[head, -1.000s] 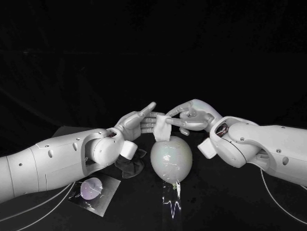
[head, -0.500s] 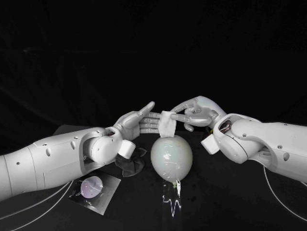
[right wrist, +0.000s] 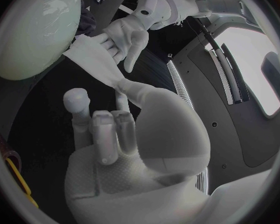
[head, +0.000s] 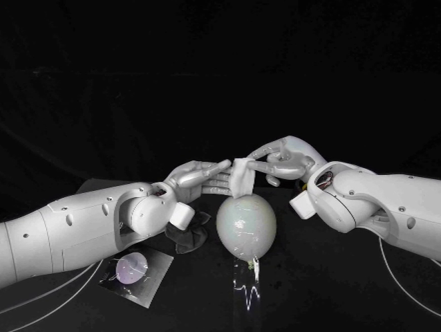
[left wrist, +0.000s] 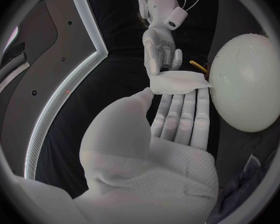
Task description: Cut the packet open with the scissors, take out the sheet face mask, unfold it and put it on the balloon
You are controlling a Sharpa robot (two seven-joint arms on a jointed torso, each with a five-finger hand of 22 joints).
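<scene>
Two silver hands meet just above the centre of the head view, over the pale egg-shaped balloon [head: 245, 223] on the black table [head: 330, 290]. The right hand [head: 283, 160] pinches the top edge of the white folded sheet face mask [head: 242, 177] between thumb and a finger, and the mask hangs down to the balloon's upper end. The left hand [head: 202, 176] lays its fingers, straight and pressed together, against the mask's side; whether its thumb clamps the sheet I cannot tell. At lower left lies the dark square packet [head: 133, 268].
</scene>
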